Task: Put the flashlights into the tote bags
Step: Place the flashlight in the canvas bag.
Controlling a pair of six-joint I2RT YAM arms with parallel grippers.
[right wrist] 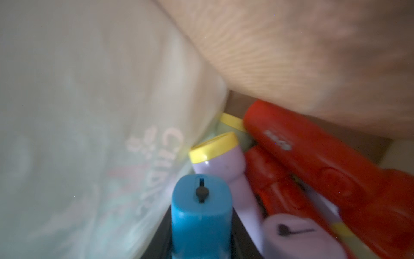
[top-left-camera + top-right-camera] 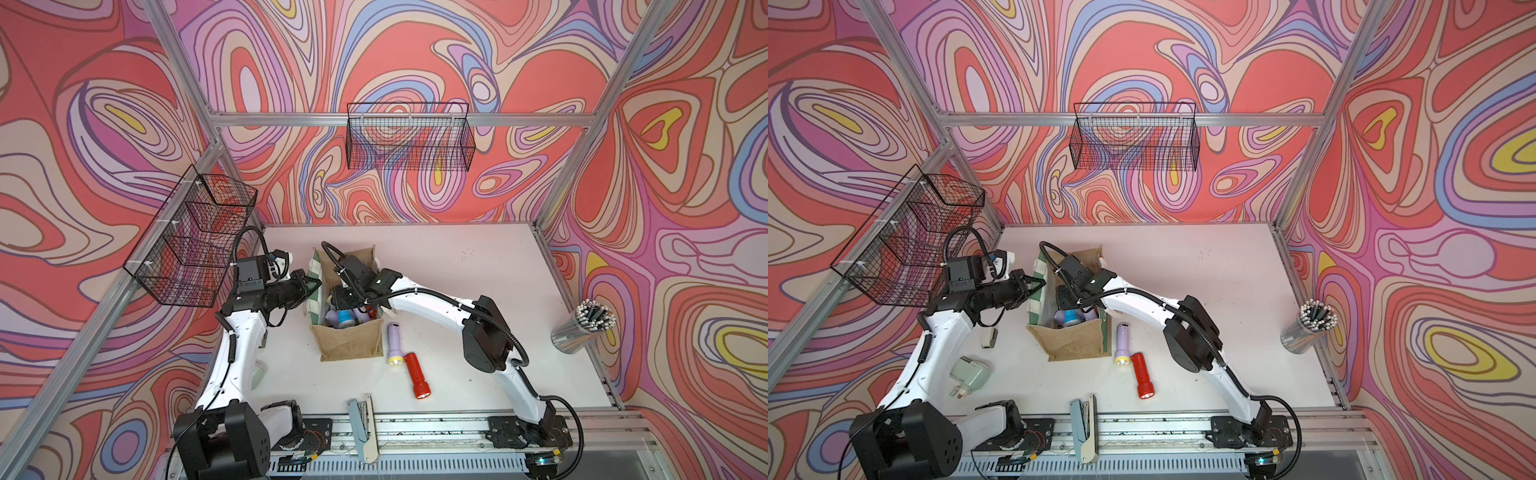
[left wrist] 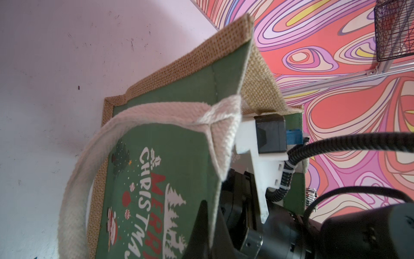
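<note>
my left claw (image 2: 312,286) pinches the wall of the tote bag (image 2: 349,345); my right claw (image 2: 340,300), down inside, grips a blue flashlight (image 1: 201,208); withdrawing carelessly could snag cloth and tip everything.

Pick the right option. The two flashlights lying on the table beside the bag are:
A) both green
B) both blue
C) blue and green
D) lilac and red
D: both top views show a lilac flashlight and a red flashlight lying on the table next to the bag.
</note>
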